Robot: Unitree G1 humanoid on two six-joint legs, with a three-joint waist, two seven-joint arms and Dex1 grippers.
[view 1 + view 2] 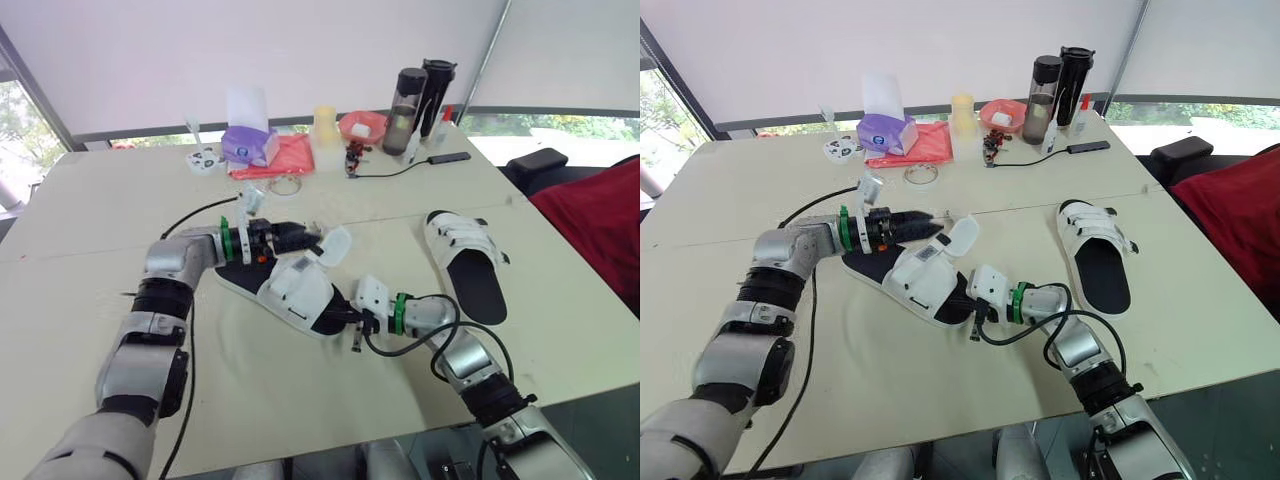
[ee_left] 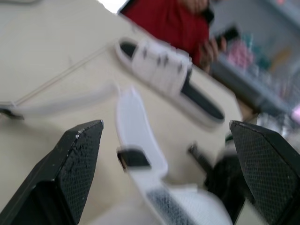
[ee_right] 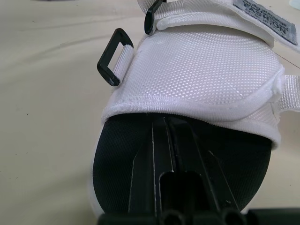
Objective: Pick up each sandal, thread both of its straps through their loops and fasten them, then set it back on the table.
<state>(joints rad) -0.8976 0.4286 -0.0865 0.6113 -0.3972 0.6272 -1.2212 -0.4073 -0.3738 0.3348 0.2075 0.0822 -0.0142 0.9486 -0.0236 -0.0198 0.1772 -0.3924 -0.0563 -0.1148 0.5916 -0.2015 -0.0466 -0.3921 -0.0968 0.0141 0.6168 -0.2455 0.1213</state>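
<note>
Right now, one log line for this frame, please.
left gripper open at loose strap | right gripper shut in toe of sandal | second sandal lying apart

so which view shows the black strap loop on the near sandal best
The right wrist view: the black loop stands close up on the near sandal's white upper. The eye views take in the whole sandal, loop too small to tell. The left wrist view leaves it unclear.

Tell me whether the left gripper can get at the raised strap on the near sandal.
Probably yes: the left gripper is open, and the raised strap of the near sandal stands between its fingers with nothing in the way.
</note>
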